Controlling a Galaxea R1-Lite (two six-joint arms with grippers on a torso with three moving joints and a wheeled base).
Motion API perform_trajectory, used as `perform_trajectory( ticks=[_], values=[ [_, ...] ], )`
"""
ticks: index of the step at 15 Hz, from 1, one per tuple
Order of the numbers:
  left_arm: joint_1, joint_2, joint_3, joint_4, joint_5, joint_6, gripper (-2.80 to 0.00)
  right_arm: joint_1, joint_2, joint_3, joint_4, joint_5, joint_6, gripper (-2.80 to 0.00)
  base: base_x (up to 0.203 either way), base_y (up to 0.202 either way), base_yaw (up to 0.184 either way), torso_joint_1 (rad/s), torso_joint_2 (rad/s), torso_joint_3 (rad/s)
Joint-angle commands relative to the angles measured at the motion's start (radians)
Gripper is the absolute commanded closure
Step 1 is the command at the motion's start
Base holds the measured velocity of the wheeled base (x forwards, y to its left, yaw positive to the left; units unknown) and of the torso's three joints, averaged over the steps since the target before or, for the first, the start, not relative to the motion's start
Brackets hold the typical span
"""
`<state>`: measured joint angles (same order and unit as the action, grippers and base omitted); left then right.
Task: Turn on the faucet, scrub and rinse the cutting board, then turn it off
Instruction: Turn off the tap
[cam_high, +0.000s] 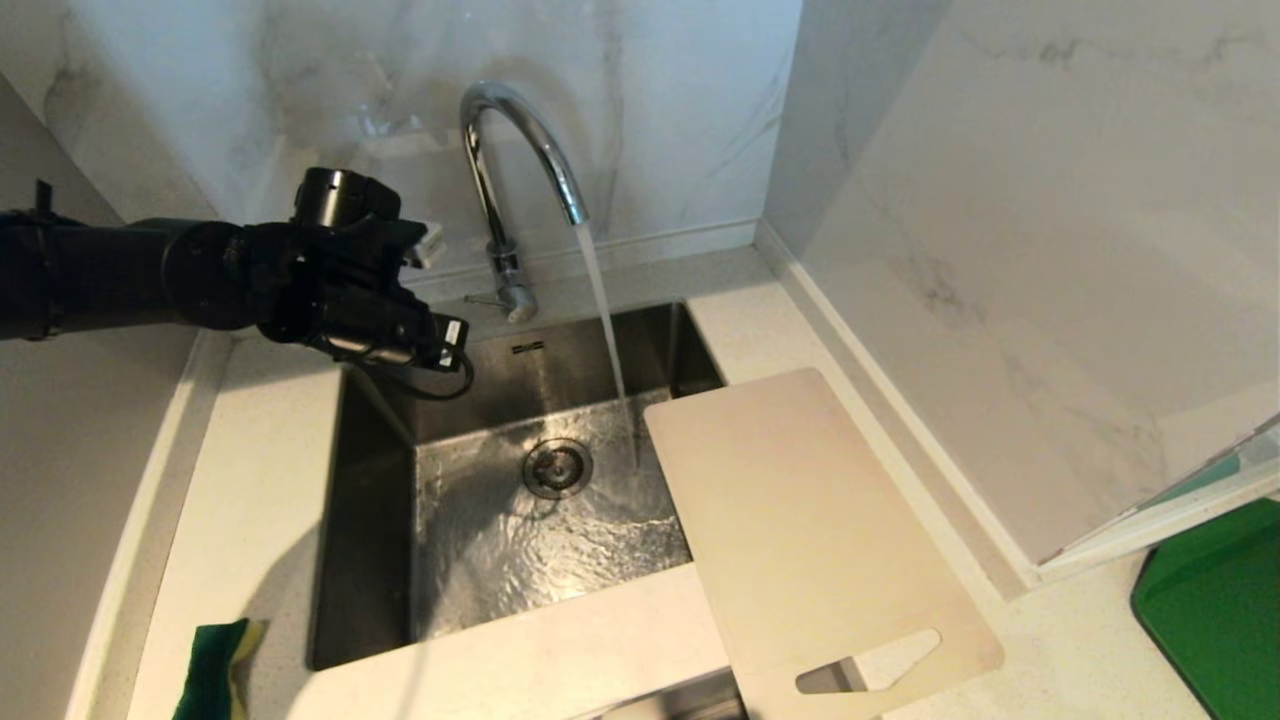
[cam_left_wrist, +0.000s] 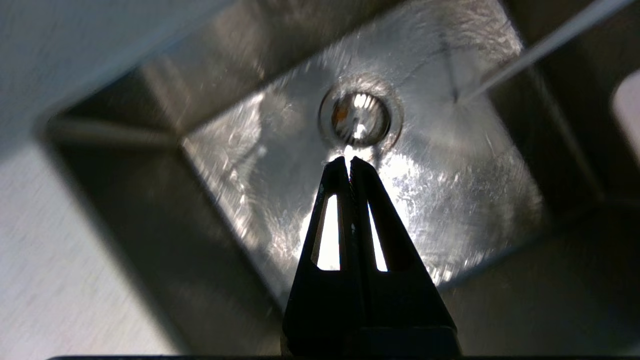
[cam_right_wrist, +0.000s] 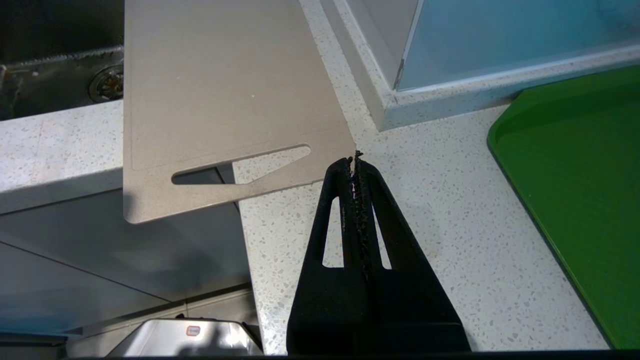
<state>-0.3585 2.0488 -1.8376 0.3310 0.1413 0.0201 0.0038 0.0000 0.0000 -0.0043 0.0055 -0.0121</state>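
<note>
Cutting board (cam_high: 800, 520) runs lengthwise from sink (cam_high: 380, 520) toward the counter's front edge, handle cutout nearest; both claws closed, empty

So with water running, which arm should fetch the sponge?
Left, probably: the left gripper hangs empty over the sink, the sponge on its side; the right gripper sits beyond the cutting board.

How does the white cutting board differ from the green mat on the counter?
The cutting board is off-white; the green mat is bright green. The cutting board reaches partly over the sink, with its handle end past the counter's front edge; the green mat lies on the counter to its right, away from the sink. The cutting board shows a slanted handle cutout; the green mat's visible part shows none. Both lie flat and have rounded corners.
</note>
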Motion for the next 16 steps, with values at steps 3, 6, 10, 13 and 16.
perform_trajectory(
  ticks=[3, 6, 10, 13, 16],
  values=[
    [-0.008, 0.121, -0.085, -0.122, 0.008, -0.057, 0.00, 0.001, 0.000, 0.000, 0.000, 0.001, 0.000, 0.00, 0.000, 0.000, 0.000, 0.000, 0.00, 0.000],
    [-0.008, 0.152, -0.094, -0.179, 0.009, -0.078, 0.00, 0.001, 0.000, 0.000, 0.000, 0.001, 0.000, 0.00, 0.000, 0.000, 0.000, 0.000, 0.00, 0.000],
    [-0.008, 0.183, -0.100, -0.270, 0.006, -0.076, 0.00, 0.001, -0.001, 0.000, 0.000, 0.001, 0.000, 0.00, 0.000, 0.000, 0.000, 0.000, 0.00, 0.000],
    [-0.007, 0.195, -0.106, -0.305, 0.011, -0.078, 0.00, 0.001, 0.000, 0.000, 0.000, 0.001, 0.000, 0.00, 0.000, 0.000, 0.000, 0.000, 0.00, 0.000],
    [-0.005, 0.207, -0.107, -0.316, 0.012, -0.075, 0.00, 0.001, 0.000, 0.000, 0.000, 0.001, 0.000, 0.00, 0.000, 0.000, 0.000, 0.000, 0.00, 0.000]
  ],
)
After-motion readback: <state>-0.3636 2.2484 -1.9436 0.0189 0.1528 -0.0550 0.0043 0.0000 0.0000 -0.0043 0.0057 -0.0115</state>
